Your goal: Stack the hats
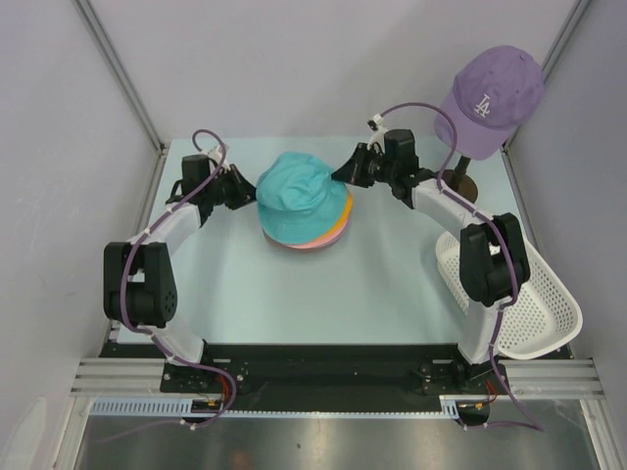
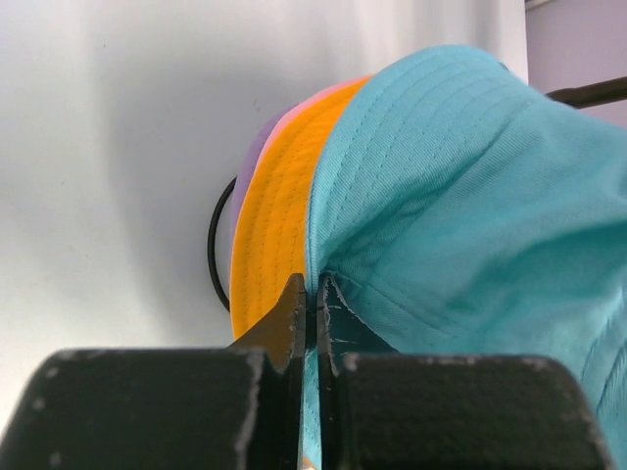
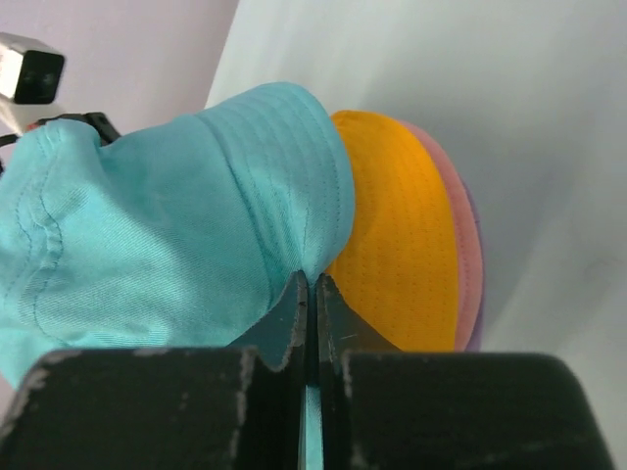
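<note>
Looking down, you see a pale blue table (image 1: 392, 294) boxed by lilac panels (image 1: 294, 59); your left gripper (image 1: 249, 190) and right gripper (image 1: 342, 176) both pinch the brim of the teal hat (image 1: 299, 191).

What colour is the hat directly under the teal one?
Orange hat, beneath the teal hat; right wrist view shows it best.

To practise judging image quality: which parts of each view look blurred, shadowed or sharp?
Top external: evenly lit, sharp, barely any shadow around the teal hat. Left wrist: left claw looms dark and soft-edged, hat stitching crisp. Right wrist: right claw likewise.
</note>
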Tool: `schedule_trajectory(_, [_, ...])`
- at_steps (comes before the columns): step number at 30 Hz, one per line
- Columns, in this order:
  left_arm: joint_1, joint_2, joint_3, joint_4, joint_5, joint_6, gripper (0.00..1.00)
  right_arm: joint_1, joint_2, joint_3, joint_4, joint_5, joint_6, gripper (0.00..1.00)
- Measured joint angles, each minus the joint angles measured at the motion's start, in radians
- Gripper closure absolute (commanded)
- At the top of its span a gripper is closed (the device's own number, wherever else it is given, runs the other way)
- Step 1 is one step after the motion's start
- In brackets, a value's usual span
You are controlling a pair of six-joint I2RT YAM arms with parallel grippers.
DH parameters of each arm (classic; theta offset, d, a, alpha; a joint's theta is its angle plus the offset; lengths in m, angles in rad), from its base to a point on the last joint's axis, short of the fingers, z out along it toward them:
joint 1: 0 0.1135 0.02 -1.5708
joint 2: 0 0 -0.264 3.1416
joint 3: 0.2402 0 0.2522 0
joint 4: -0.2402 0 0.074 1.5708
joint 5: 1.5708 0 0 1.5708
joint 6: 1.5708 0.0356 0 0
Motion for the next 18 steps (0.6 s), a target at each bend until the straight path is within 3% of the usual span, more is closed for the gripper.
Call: schedule_trajectory(18, [-0.021, -0.048, -0.089, 0.106, -0.033, -0.037, 1.0, -0.002, -0.081, -0.157, 0.037, 0.103, 0.023, 1.0])
